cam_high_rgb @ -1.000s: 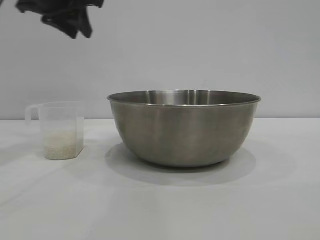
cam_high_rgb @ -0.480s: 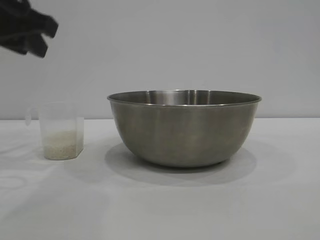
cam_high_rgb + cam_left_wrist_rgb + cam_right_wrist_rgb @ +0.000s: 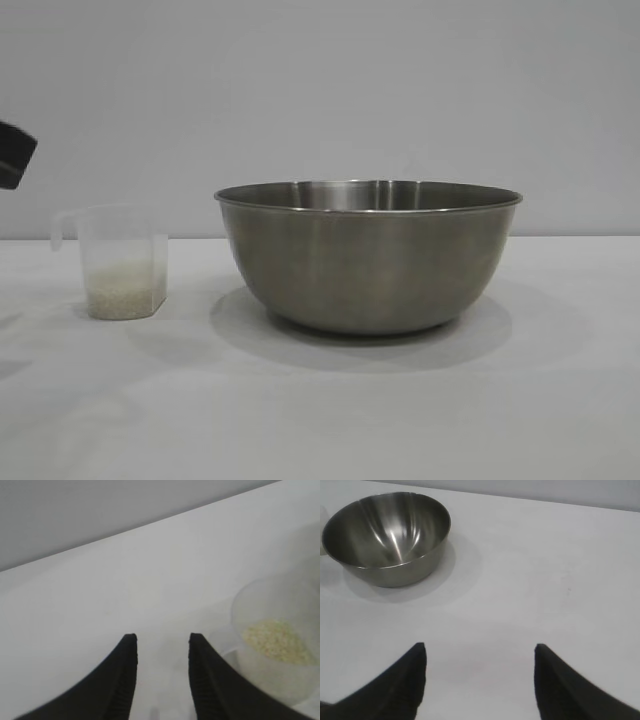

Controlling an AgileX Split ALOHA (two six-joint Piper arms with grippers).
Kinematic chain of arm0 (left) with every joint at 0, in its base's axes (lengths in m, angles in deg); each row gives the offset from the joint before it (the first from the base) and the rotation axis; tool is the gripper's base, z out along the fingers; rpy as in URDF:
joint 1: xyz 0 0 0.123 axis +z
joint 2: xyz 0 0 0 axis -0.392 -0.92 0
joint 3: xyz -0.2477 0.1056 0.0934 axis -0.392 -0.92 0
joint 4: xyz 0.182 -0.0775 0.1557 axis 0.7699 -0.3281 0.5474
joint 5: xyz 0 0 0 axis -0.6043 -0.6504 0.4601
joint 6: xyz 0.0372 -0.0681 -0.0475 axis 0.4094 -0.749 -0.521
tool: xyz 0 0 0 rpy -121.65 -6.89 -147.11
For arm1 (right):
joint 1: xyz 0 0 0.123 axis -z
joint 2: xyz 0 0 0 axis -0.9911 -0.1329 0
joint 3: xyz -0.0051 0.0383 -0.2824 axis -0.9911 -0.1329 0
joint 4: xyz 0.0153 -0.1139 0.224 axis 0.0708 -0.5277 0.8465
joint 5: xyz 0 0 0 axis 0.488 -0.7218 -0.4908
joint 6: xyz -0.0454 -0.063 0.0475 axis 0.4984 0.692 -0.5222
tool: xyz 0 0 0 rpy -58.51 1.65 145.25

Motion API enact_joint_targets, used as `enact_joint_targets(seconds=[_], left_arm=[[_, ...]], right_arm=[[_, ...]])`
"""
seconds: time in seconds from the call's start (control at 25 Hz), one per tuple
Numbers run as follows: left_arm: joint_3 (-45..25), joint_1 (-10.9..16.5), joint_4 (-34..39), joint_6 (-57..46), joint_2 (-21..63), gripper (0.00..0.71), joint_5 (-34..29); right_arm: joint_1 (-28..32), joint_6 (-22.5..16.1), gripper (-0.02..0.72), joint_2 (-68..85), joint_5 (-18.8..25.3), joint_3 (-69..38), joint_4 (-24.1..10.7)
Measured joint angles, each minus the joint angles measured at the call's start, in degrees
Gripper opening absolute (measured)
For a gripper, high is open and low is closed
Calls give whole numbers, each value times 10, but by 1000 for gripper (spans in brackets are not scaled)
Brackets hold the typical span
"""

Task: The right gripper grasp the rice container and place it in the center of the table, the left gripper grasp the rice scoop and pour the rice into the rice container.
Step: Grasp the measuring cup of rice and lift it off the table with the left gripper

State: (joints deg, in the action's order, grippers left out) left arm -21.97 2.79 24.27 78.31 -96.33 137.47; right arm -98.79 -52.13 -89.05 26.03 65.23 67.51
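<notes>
We judge the scoop (image 3: 272, 655) grasp is underway: left gripper (image 3: 162, 645) parted, empty, scoop at its 3 o'clock; bowl (image 3: 368, 255) centred; right gripper (image 3: 480, 652) spread, idle; next, we align on the handle

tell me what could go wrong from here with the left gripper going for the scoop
1. The left gripper has its jaws open on bare table, with the rice scoop off to one side, so a straight approach could nudge or tip the light cup and spill the rice.
2. The loop handle is thin and translucent, so a grasp may miss it.
3. The scoop stands near the rice container, so a careless lift might clip its rim.
</notes>
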Motion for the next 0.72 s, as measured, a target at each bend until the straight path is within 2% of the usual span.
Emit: enact_joint_targets(seconds=[0.44, 0.72], left_arm=[[6, 0, -17, -38, -97, 219, 17], [34, 0, -17, -52, -105, 219, 21]], right_arm=[[0, 0, 429, 0, 0, 0, 0], [0, 1, 429, 0, 0, 0, 0]])
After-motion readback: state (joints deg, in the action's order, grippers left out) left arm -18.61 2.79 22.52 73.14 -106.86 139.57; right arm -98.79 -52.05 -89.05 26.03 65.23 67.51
